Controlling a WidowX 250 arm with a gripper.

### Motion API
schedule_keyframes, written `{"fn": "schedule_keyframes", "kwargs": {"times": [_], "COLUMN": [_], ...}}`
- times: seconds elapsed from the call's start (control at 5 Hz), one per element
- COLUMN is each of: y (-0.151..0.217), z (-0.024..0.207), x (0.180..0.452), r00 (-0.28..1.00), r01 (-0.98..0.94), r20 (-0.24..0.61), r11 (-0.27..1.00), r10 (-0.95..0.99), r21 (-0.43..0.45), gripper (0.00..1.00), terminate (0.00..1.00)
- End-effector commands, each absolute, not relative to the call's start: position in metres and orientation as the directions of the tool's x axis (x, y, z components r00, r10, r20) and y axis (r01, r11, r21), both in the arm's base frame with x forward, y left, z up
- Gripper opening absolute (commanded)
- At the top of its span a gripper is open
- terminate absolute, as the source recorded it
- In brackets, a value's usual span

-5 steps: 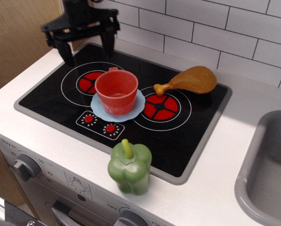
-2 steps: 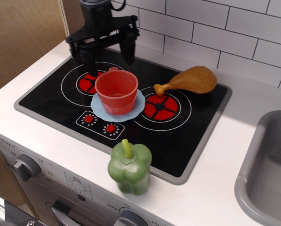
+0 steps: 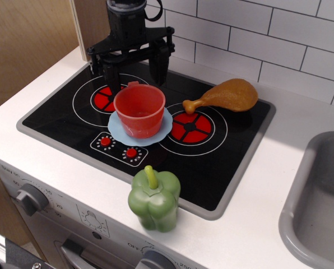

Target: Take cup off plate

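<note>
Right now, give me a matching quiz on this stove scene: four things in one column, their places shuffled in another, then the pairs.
Things:
1. cup
2. plate
3. green pepper
4. chicken drumstick

Places:
A. on the white counter edge in front of the cooktop
B. under the cup, between the two red burners
C. at the back right of the cooktop, bone end toward the right burner
D. standing upright on the plate, just in front of the open gripper

Pairs: 1-D, 2-B, 3-A, 4-C

The cup (image 3: 139, 110) sits on the plate (image 3: 165, 126), drumstick (image 3: 223, 96) right, pepper (image 3: 154, 200) in front.
</note>
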State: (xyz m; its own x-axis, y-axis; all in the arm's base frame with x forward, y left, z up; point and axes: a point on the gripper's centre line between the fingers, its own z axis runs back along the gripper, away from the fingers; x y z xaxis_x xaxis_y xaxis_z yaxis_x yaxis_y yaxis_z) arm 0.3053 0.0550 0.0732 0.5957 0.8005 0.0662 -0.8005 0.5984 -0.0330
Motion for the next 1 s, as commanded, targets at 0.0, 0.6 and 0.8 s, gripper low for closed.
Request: {"fn": "schedule_keyframes", "kwargs": {"times": [0.0,0.6,0.8], "y": [0.064,0.056,0.038], "z": [0.074,0.105,0.114], "x": [0.307,0.300,0.295], "r00": [0.599,0.612,0.627], "r01": [-0.797,-0.789,-0.776], "r20": [0.095,0.053,0.037], "r11": [0.603,0.614,0.628], "r10": [0.795,0.789,0.778], "r21": [-0.025,-0.021,-0.049], "gripper": [0.00,0.00,0.00], "terminate": [0.00,0.00,0.00]}}
